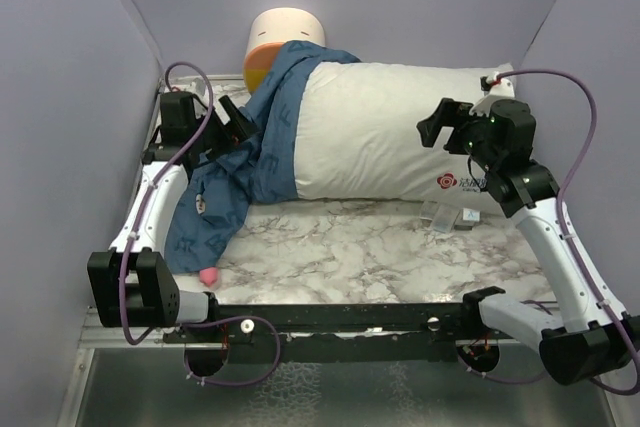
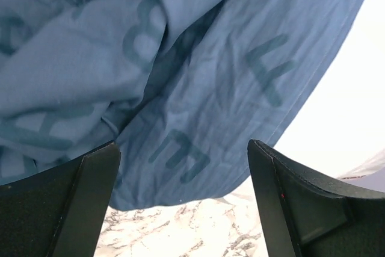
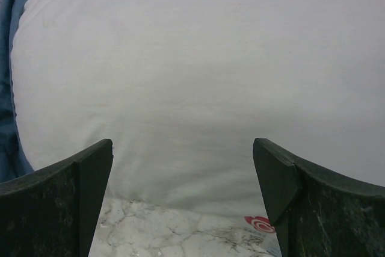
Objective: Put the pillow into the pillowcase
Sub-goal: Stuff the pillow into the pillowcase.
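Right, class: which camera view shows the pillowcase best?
The top external view: most of the pillowcase shows, draped over one end of the pillow. Left wrist shows only a close patch; right wrist, a blue sliver.

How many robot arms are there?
2. The left arm is on the left, reaching toward the blue pillowcase. The right arm is on the right, reaching toward the white pillow. None looks hidden.

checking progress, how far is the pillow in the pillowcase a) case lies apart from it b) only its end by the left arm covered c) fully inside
b: in the top view the pillowcase covers only the left end of the pillow, whose white body lies bare to the labelled right end.
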Available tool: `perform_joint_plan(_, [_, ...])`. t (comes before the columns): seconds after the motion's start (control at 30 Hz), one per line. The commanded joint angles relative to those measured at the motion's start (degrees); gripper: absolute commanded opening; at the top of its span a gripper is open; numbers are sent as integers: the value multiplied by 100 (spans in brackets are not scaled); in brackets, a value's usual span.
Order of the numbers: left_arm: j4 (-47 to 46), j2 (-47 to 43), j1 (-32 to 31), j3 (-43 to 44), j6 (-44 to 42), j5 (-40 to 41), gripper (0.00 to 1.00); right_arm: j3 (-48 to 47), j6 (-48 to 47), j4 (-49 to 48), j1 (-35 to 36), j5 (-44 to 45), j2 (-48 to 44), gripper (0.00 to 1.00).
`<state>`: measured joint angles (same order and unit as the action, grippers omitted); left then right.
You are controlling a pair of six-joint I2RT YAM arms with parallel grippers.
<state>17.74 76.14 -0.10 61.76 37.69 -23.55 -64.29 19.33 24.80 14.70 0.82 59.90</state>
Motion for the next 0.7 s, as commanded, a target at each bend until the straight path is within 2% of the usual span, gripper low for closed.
perform_joint_plan(0.0, [1108,273,1,852,-967,113,90,-454,375,153,-308,-183,210,100])
perform_joint_plan(0.07, [1129,377,1,808,-1180,89,90,-396,550,83,-510,-338,286,100])
perform_joint_plan(0.17, [674,418,10,382,-1277,-97,90,-123,800,-114,-776,-683,333,100])
perform_joint_plan(0.4, [-1640,383,5,-855,-1273,-647,90,677,769,-432,-1149,-1191,613,100])
perform_joint_plan(0.5, [-2189,515,-40,-1177,-1128,-1031,89,1040,747,-566,-1162,-1304,643,100])
perform_joint_plan(0.6, [-2469,602,-318,-1401,-1004,-1353,84,1220,747,-503,-1162,-1230,562,95])
perform_joint_plan(0.67, [-2671,549,-606,-1563,-915,-1486,74,1228,706,-380,-1167,-1024,458,88])
